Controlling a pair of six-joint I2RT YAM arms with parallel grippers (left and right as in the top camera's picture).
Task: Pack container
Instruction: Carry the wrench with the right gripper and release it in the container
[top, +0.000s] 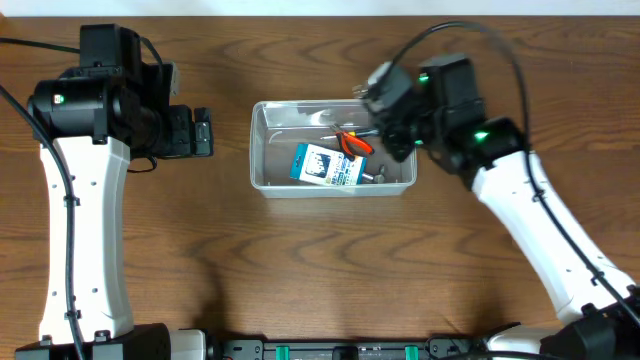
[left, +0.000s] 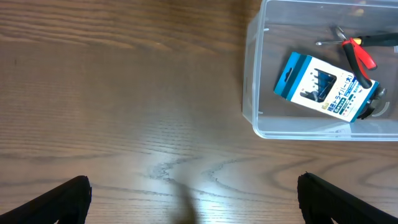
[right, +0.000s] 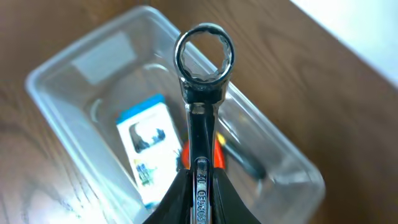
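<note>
Box (top: 325, 166) and pliers (top: 352, 143) are in the container (top: 258, 150) — the wrench (right: 202, 93), pinched by the right gripper (right: 200, 180) above it, isn't; left gripper (left: 193, 199) spread.

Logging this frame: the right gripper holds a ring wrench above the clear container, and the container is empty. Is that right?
Not quite. The container is not empty: the overhead view shows a blue-and-white box and red-handled pliers lying in it. The rest stands: the right gripper holds the ring wrench above it.
</note>
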